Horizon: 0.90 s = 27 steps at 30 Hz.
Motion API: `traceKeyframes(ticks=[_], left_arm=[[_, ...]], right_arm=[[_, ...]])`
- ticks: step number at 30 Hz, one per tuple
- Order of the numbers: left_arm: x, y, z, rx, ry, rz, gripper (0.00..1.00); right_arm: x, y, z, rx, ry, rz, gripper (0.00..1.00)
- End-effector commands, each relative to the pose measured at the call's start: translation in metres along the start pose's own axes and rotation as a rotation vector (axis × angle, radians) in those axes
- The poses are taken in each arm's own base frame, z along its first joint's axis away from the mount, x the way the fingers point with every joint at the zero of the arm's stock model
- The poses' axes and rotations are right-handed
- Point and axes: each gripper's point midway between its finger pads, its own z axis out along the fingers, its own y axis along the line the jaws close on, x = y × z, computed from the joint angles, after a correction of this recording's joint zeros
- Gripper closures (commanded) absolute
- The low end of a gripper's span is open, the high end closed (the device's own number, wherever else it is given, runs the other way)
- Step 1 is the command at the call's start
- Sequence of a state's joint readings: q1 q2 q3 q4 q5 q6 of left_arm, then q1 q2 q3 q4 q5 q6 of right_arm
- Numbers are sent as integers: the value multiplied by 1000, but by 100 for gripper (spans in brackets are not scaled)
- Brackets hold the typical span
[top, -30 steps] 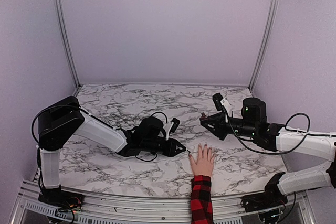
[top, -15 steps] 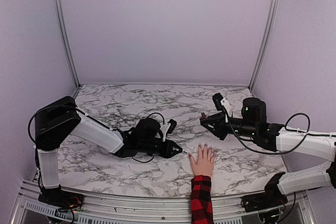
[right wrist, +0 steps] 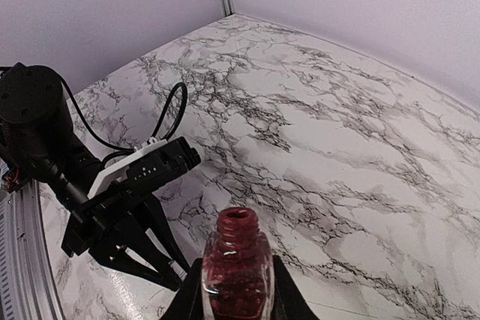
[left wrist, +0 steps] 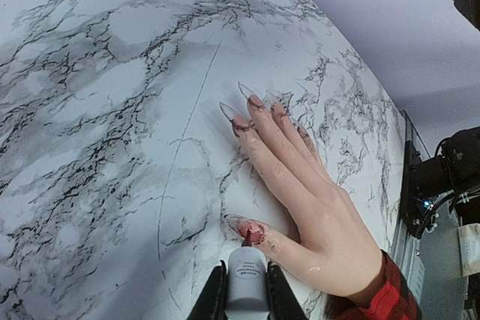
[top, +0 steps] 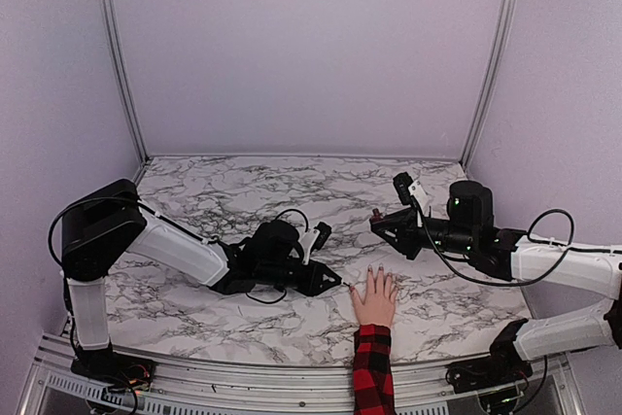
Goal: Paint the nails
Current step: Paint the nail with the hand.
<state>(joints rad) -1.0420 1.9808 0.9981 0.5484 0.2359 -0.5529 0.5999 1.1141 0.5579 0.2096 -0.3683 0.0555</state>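
We see a pale hand flat on the smooth, gray-veined white worktop. The nails are long, pointy and partly dark red. The left end effector squeezes a white brush cap, its red tip at the thumb nail. The right end effector squeezes a small open glass bottle of red polish.

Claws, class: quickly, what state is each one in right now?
Left claw: closed on the white brush handle, bristles at the thumbnail.
Right claw: closed on the open red polish bottle.
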Motion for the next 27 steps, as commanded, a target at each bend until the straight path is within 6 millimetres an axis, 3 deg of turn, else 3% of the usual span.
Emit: traceKeyframes(ticks=[1,27], left_arm=[[-3,-7,6,21,6,12,100],[4,-5,13,25,30,2,100]], right_arm=[[-13,0,-2,0,-46,-20,100],[-11,-2,-2,6,-42,-19,100]])
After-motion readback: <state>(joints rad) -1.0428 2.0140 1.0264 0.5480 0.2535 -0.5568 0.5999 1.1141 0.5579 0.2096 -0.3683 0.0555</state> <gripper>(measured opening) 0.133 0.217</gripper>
